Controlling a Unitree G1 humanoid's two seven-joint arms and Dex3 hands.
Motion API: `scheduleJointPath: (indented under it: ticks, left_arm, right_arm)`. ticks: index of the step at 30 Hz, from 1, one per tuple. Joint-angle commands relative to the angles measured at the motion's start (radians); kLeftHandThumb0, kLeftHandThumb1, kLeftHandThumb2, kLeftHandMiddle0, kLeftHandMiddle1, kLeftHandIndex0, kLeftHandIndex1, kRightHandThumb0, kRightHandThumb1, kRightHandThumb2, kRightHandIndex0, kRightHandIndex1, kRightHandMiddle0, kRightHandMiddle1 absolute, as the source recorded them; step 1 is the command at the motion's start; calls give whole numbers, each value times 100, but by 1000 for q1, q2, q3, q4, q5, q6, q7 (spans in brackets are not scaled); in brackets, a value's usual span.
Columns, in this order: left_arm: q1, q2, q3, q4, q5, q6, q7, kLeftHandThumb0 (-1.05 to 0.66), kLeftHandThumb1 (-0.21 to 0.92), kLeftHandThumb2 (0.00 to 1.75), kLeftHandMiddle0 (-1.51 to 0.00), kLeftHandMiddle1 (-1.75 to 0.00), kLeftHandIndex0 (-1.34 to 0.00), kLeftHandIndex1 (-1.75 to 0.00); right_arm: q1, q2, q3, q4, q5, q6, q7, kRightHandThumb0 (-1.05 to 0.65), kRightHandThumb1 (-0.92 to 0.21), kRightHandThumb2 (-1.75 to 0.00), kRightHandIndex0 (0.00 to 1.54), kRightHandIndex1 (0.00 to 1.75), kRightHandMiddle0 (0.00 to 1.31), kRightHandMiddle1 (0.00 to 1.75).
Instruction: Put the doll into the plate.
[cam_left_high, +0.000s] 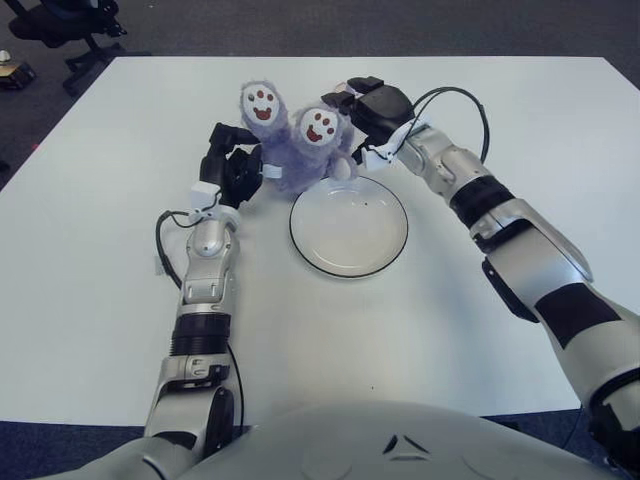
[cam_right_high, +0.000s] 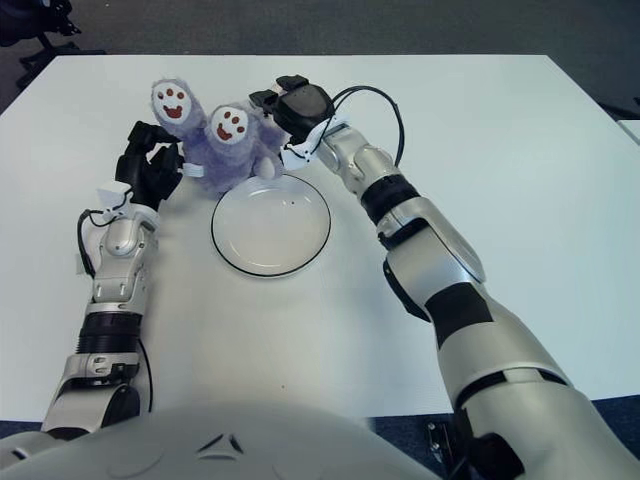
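Note:
A purple plush doll (cam_left_high: 295, 148) with paw prints on its two foot soles stands on the white table just behind the plate (cam_left_high: 349, 272), a white dish with a dark rim and nothing in it. My left hand (cam_left_high: 232, 163) is against the doll's left side, fingers closed. My right hand (cam_left_high: 358, 108) has reached the doll's right side near its ears; the fingers are spread and not closed round it. In the right eye view the doll (cam_right_high: 222, 148) sits between the left hand (cam_right_high: 150, 160) and the right hand (cam_right_high: 290, 105).
The white table (cam_left_high: 480, 330) stretches wide on all sides of the plate. A black office chair (cam_left_high: 60, 25) stands on the dark floor beyond the far left corner. A black cable (cam_left_high: 455, 95) loops above my right forearm.

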Motion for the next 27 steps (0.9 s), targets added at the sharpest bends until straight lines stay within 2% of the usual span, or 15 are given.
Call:
scheduleJointPath:
  ticks: [1, 12, 27]
  left_arm:
    - [7, -3, -3, -15, 2, 13, 6, -35, 92, 45, -58, -170, -27, -168]
    - [7, -6, -4, -22, 3, 22, 9, -35, 92, 45, -58, -170, -27, -168]
    - [19, -17, -17, -52, 14, 41, 20, -35, 92, 45, -58, -170, -27, -168]
  right_arm:
    - [-29, 7, 8, 22, -2, -3, -12, -42, -73, 0, 25, 0, 27, 0]
    - [-50, 27, 14, 66, 7, -7, -12, -42, -73, 0, 25, 0, 28, 0]
    - [-74, 55, 26, 138, 5, -19, -67, -40, -72, 0, 25, 0, 28, 0]
